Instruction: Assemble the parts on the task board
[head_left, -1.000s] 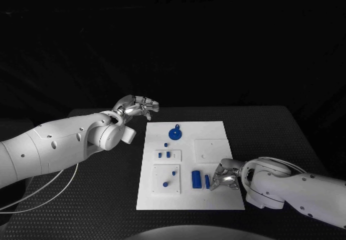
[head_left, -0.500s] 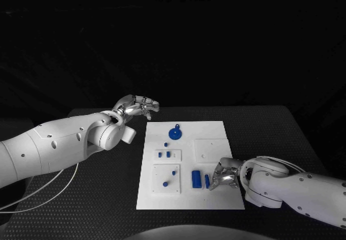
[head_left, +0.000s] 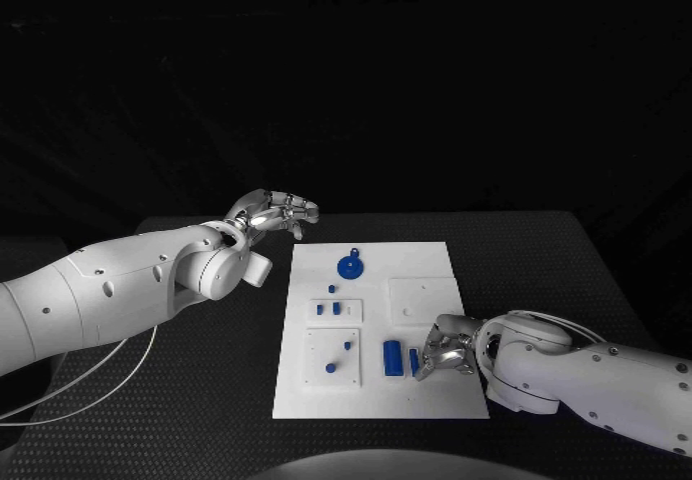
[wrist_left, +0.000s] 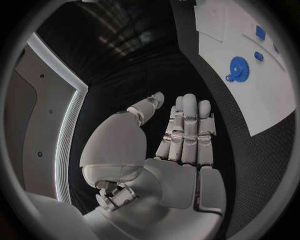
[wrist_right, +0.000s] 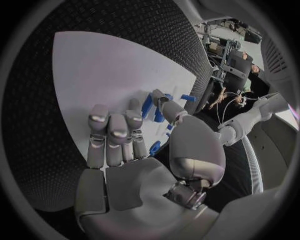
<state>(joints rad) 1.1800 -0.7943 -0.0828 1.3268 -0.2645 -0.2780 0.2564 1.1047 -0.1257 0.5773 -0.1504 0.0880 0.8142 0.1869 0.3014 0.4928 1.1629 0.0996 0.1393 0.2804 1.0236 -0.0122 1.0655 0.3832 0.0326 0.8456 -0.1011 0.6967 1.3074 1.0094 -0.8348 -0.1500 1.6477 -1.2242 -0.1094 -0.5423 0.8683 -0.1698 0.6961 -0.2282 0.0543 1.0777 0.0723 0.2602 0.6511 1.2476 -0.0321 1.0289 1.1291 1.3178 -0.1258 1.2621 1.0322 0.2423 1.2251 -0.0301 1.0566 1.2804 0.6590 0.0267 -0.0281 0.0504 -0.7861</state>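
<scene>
Fingers of the right hand reach down onto the near right part of the board, their tips at a thin blue bar; whether they pinch it or merely touch it cannot be told. In the right wrist view the fingers are bent and close together over the white plate, with the thumb out toward the blue pieces. Just left of the thin bar lies a thicker blue bar. Further left, a raised white block carries two small blue parts. Beyond it a smaller block holds two short blue pegs, and a plain white square sits to its right. At the far end of the board lies a blue gear. Off the board's far left corner, above the dark surface, the left hand hangs with fingers straight, side by side, holding nothing.
</scene>
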